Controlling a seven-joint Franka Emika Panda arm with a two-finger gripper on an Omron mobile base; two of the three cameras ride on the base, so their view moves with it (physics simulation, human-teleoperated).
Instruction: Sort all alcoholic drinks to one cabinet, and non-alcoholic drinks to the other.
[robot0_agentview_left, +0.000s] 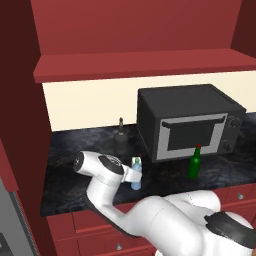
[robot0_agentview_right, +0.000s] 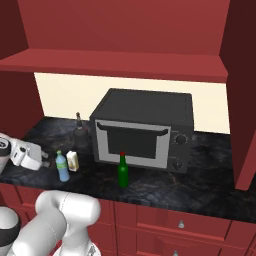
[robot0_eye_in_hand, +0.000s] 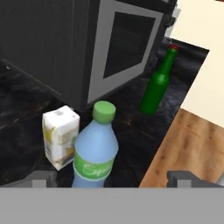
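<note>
My gripper (robot0_eye_in_hand: 112, 179) is open, its fingertips (robot0_eye_in_hand: 42, 178) wide apart on either side of the clear-blue bottle (robot0_eye_in_hand: 94, 148) with the green cap and label, not touching it. The bottle (robot0_agentview_left: 136, 179) stands upright near the counter's front edge, just ahead of the gripper (robot0_agentview_right: 46, 159). A white-and-yellow carton (robot0_eye_in_hand: 60, 135) stands right beside it (robot0_agentview_right: 73, 161). The slim green bottle (robot0_agentview_left: 195, 163) with a red cap stands in front of the microwave. The squat dark bottle (robot0_agentview_right: 80, 133) stands further back, left of the microwave.
A large black microwave (robot0_agentview_left: 190, 122) takes up the right of the dark marble counter (robot0_agentview_left: 75, 150). Red upper cabinets (robot0_agentview_left: 135, 30) hang overhead, red drawers (robot0_agentview_right: 180, 220) run below. The counter's front edge and the wooden floor (robot0_eye_in_hand: 188, 144) lie close to the blue bottle.
</note>
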